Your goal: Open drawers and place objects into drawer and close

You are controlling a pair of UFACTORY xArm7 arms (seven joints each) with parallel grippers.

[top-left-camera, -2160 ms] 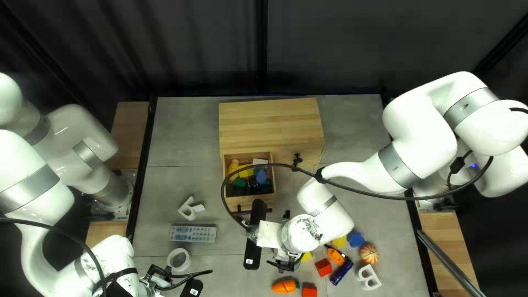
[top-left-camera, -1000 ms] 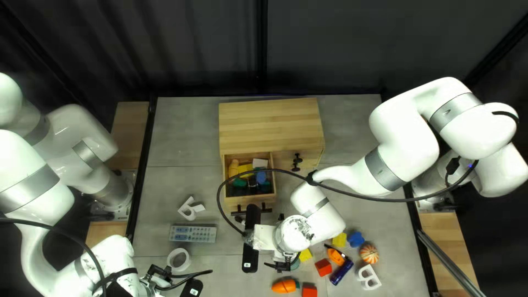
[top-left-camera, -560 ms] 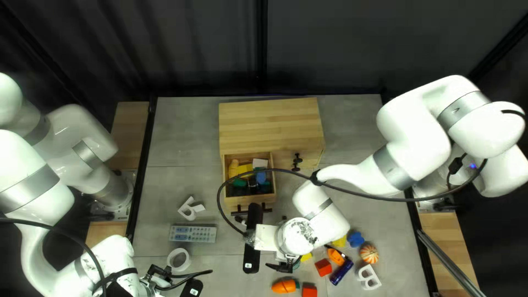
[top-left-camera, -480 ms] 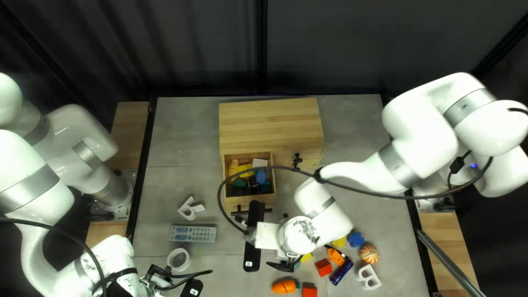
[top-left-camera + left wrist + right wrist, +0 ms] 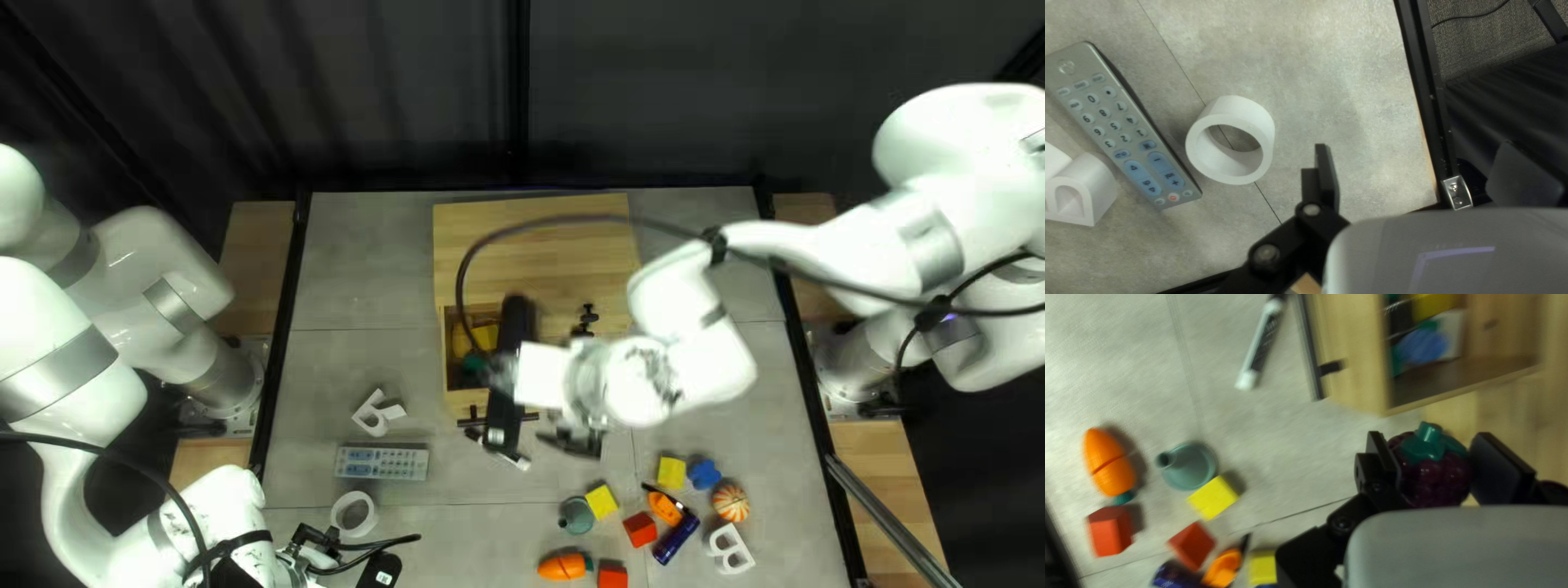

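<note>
In the top left view my right gripper (image 5: 574, 438) hangs in front of the wooden cabinet (image 5: 544, 223), partly hidden under its arm. The right wrist view shows the right gripper (image 5: 1438, 465) shut on a dark purple toy berry (image 5: 1429, 473) with a green cap, beside the pulled-out drawer (image 5: 1358, 354). Blue, yellow, green and white things lie inside the drawer. My left gripper (image 5: 316, 541) is low at the near left. In the left wrist view the left gripper (image 5: 1426, 171) stands open, its fingers wide apart, beside a white ring (image 5: 1233, 174).
A marker (image 5: 1257, 348) lies before the drawer handle. A remote (image 5: 381, 462) and a white letter (image 5: 377, 414) are at the left. At the near right are a toy carrot (image 5: 563, 566), a green-grey funnel-like piece (image 5: 577, 515), coloured blocks, a ball (image 5: 730, 502) and another white letter (image 5: 729, 549).
My right arm has swung toward the cabinet and rightward, now covering part of the drawer and uncovering the marker, the green-grey piece and yellow blocks. The left arm has stayed still.
</note>
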